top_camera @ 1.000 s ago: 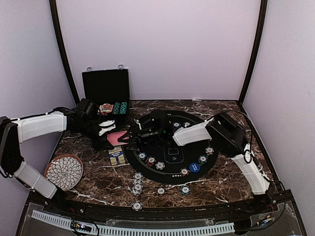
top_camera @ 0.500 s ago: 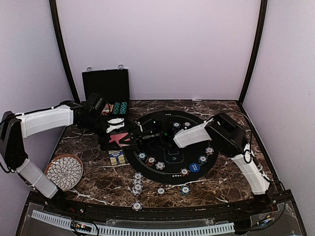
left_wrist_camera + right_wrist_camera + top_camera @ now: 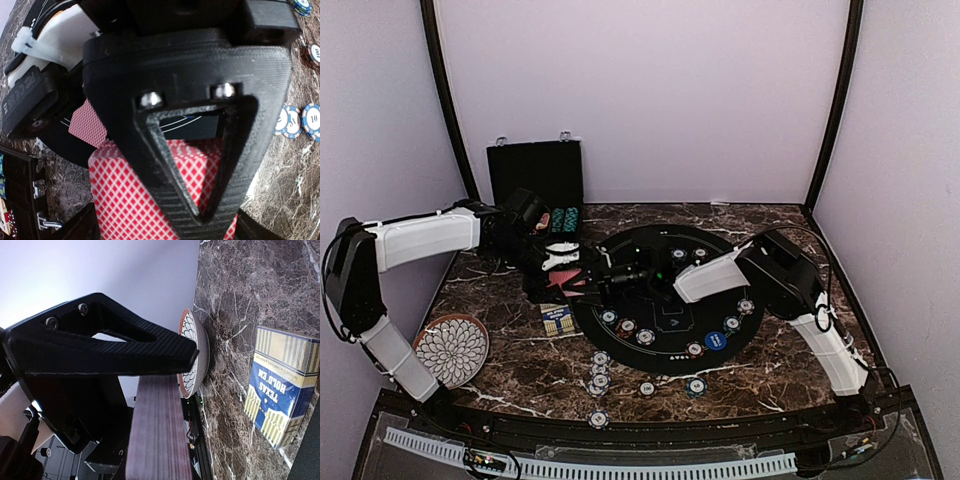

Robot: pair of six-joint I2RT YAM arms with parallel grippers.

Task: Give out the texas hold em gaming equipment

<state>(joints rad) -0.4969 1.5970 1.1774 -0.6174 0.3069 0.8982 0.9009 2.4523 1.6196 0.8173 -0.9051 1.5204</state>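
Note:
A deck of red-backed playing cards (image 3: 556, 281) hangs over the table's left part, just off the black round mat (image 3: 665, 358). My right gripper (image 3: 576, 282) reaches across the mat and is shut on the deck (image 3: 160, 440), one finger (image 3: 200, 125) lying on top. My left gripper (image 3: 555, 262) hovers close above, open, its own fingers at either side of the deck (image 3: 125, 195); contact is unclear. One loose card (image 3: 87, 129) shows behind. Poker chips (image 3: 626, 326) and a blue button (image 3: 716, 340) lie on the mat. More chips (image 3: 599, 380) lie near the front.
An open black case (image 3: 535, 180) with chip stacks (image 3: 563, 219) stands at the back left. A blue-and-yellow card box (image 3: 557, 319) lies beside the mat. A flower-patterned plate (image 3: 450, 350) sits front left. Walls close the back and sides.
My left gripper has moved right and a little back, over the deck, and its jaws have come apart. The right arm holds the deck almost still.

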